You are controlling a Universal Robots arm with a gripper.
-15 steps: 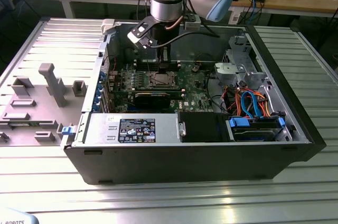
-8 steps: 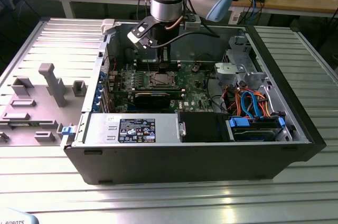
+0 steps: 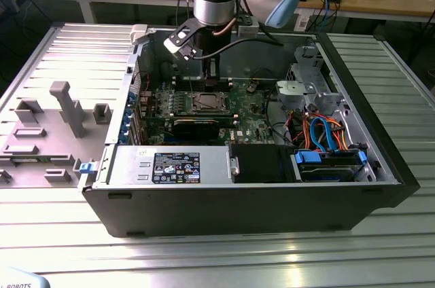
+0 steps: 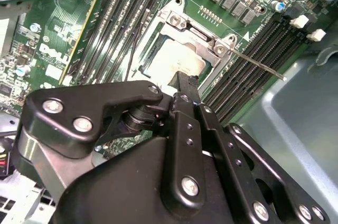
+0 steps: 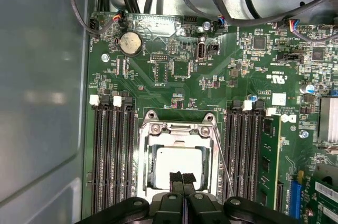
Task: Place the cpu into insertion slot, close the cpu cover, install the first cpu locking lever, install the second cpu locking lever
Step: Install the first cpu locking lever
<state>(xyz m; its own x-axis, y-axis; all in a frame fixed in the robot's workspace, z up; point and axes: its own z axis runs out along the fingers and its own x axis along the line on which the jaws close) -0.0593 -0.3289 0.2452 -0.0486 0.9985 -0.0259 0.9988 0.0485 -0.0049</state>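
In both wrist views the cpu [image 5: 174,163] [image 4: 174,63] lies in the insertion slot [image 3: 207,102], its silvery top showing through the window of the cpu cover [image 5: 177,129] [image 4: 193,28], which lies flat over it. My gripper [image 5: 182,177] [image 4: 186,82] is shut with nothing between its black fingertips, which hover at one edge of the chip. A thin metal locking lever [image 5: 223,163] [image 4: 259,65] runs along one side of the socket and angles out over the memory slots. In the exterior view the gripper [image 3: 212,84] hangs just above the socket.
The green motherboard [image 5: 179,71] sits inside an open computer case [image 3: 380,138]. Black memory slots [image 5: 113,155] flank the socket on both sides. Cables [image 3: 323,132] and a drive cage fill the exterior view's right; a memory module stands in front of the socket.
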